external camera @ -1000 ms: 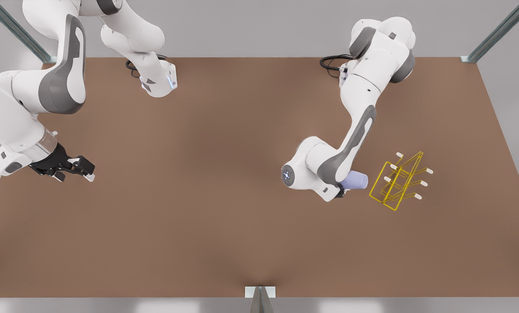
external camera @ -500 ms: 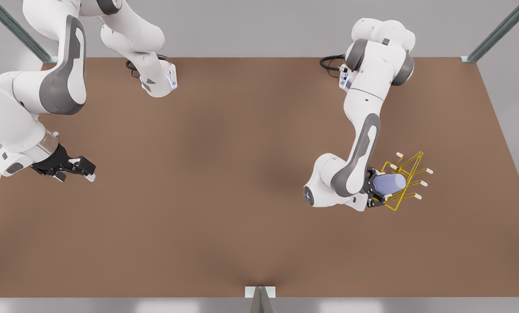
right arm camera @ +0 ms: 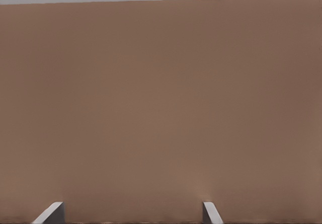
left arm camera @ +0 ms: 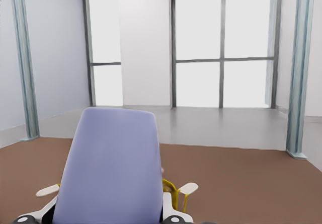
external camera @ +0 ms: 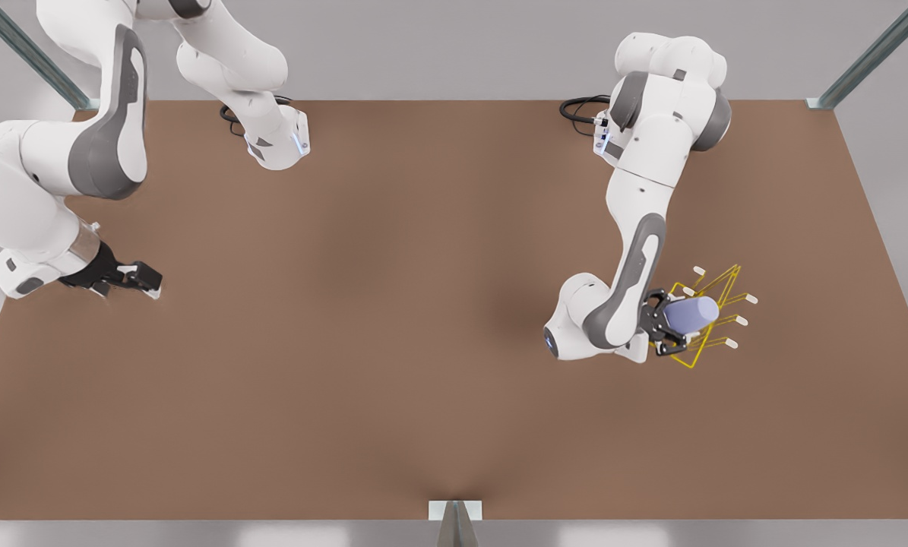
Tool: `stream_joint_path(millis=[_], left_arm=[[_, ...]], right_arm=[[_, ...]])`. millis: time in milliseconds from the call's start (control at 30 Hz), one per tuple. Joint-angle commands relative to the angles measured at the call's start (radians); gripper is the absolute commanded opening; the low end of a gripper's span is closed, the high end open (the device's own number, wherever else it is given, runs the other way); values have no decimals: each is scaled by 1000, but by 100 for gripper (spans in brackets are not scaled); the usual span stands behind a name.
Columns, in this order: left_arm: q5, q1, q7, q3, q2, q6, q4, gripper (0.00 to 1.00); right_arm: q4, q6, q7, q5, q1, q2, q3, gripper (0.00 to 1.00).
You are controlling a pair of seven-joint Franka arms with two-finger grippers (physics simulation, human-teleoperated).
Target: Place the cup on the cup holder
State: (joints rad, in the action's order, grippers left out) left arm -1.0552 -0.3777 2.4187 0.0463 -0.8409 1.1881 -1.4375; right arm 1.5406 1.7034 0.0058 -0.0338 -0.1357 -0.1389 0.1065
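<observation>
Left tool (external camera: pixel 670 325), front view's right, clamped on cup (external camera: pixel 691 313); cup lies sideways, held over cup holder (external camera: pixel 716 289), overlapping its yellow wire frame. Versus 0.5 s ago: cup shifted slightly up-right, deeper among pegs; whether touching, cannot tell. Left wrist view: cup (left arm camera: pixel 108 166) fills lower left, white-tipped pegs beside it. Right tool (external camera: pixel 131 278), frame's left, fingers apart over bare bench (external camera: pixel 393 319); moved slightly up-left; arm waits.

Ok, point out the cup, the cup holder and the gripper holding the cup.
cup (external camera: pixel 693 312): front view, on its lavender side wall.
cup holder (external camera: pixel 724 278): front view, on the yellow slanted upright.
left gripper (external camera: pixel 670 322): front view, between its black fingers at the cup's base.
</observation>
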Motion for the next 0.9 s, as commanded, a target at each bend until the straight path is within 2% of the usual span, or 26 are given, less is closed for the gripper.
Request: stream_joint_path(millis=[0, 33, 67, 167, 300, 367, 433, 467, 533, 567, 667, 700, 733, 767, 800, 833, 867], left_arm=[[0, -6, 151, 0, 0, -32, -6, 79], [0, -6, 160, 0, 0, -32, -15, 79], [1, -7, 172, 0, 0, -33, -18, 79], [3, -7, 195, 0, 0, -33, -40, 79], [1, -4, 195, 0, 2, -42, -41, 79], [-9, 0, 194, 0, 2, -44, -41, 79], [-11, 2, 194, 0, 0, -44, -41, 79], [-12, 3, 192, -2, 2, -42, -41, 100], [-28, 5, 192, -2, 0, -58, -41, 100], [-32, 3, 192, -2, 0, -65, -41, 100], [-16, -10, 181, 12, 34, -78, -34, 100], [99, 0, 175, 117, 126, -73, 2, 100], [366, 3, 158, 207, 221, -68, 109, 100], [623, 8, 158, 245, 223, -59, 305, 100], [886, 37, 160, 247, 227, 45, 382, 100], [1168, 115, 165, 247, 230, 172, 394, 100], [1316, 168, 122, 248, 255, 332, 402, 100]], right_arm=[[-19, -87, 7, -29, 22, -48, 42, 100], [-108, -10, 5, -17, 15, -64, 42, 100], [-102, 35, 2, -20, 21, -57, 44, 100], [-76, 33, -4, 8, -79, 16, 45, 100], [-70, 65, -4, -2, -61, -10, 53, 100], [-76, 79, -4, -5, -59, -16, 105, 100], [-77, 79, -4, -6, -61, -27, 111, 100], [-77, 94, 3, -6, -62, -25, 111, 100], [-88, 45, -3, 5, -62, -2, 111, 100], [-93, 0, 10, -1, -71, 30, 148, 100], [-129, -8, -6, -6, -79, 36, 147, 100], [-119, 7, -7, -6, -97, 36, 150, 100], [-119, 24, -7, 6, -114, 47, 148, 100], [-117, 25, -6, 8, -108, 67, 154, 100], [-114, 33, -4, 8, -99, 62, 168, 100], [-112, 30, -6, 6, -102, 61, 170, 100], [-100, 42, -6, 6, -102, 58, 171, 100]])
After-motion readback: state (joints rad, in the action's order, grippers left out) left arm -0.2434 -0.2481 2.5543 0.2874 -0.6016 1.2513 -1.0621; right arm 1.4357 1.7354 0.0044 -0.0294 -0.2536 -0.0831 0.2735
